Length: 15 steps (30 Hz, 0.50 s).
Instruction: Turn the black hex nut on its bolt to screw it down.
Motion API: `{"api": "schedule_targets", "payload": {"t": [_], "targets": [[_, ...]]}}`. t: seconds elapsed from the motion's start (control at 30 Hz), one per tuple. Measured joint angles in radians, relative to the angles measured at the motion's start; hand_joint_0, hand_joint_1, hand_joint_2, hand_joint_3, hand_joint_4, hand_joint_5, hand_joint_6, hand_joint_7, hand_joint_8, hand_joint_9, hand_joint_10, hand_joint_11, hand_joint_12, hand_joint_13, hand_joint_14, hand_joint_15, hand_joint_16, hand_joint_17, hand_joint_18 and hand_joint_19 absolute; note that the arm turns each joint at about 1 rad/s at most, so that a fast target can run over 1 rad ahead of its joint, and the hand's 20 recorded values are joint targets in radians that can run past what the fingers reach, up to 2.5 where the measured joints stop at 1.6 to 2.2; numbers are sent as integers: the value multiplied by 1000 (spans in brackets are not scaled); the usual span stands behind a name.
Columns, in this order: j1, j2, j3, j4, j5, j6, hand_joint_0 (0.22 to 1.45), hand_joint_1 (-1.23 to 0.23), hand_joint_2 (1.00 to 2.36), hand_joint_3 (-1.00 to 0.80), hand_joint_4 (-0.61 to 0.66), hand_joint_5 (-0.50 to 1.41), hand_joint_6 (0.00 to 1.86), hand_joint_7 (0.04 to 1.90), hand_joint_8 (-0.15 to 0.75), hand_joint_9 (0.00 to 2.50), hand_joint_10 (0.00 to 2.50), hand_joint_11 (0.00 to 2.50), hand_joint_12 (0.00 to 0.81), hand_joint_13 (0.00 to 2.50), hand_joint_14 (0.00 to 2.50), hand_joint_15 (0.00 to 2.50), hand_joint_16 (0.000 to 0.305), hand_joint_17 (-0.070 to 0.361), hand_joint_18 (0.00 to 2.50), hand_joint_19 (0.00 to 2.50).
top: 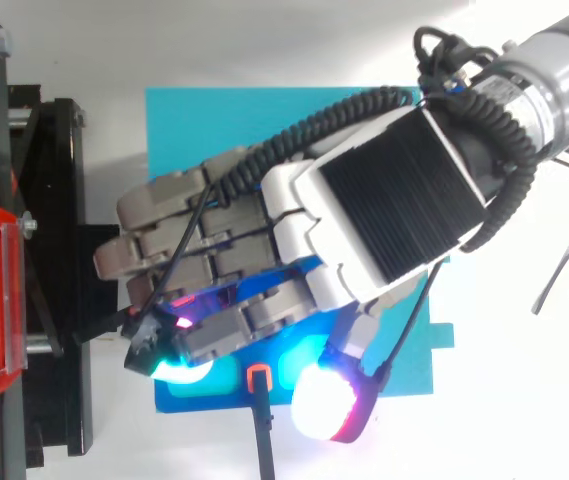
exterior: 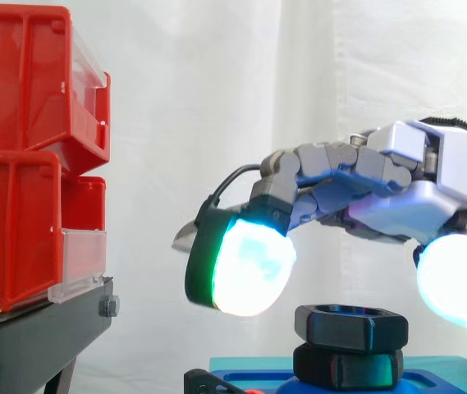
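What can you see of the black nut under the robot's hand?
The black nut is six-sided, dark and a bit shiny, like metal, with a round hole open on top. It lies flat, stacked on a second black six-sided piece and turned slightly out of line with it. Both stand on a blue base. The hand hovers above the nut, with a glowing pad on each side. The pads look close but not touching.

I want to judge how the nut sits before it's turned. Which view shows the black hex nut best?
The side view: the black hex nut stands in clear profile just below the hand, its flat faces visible. In the top view the hand covers the spot where it sits.
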Motion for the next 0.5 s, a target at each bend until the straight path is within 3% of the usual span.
{"api": "schedule_targets", "payload": {"t": [0.23,0.5], "targets": [[9,-7,2,-2,-1,18,427,-499,1000,-500,262,-175,501,999,318,500,8,374,386,468,5,159,55,123,388,203],[5,-8,1,-7,-9,14,432,-470,1000,-500,266,-175,501,1006,315,495,6,372,383,461,5,162,54,121,374,203]]}}
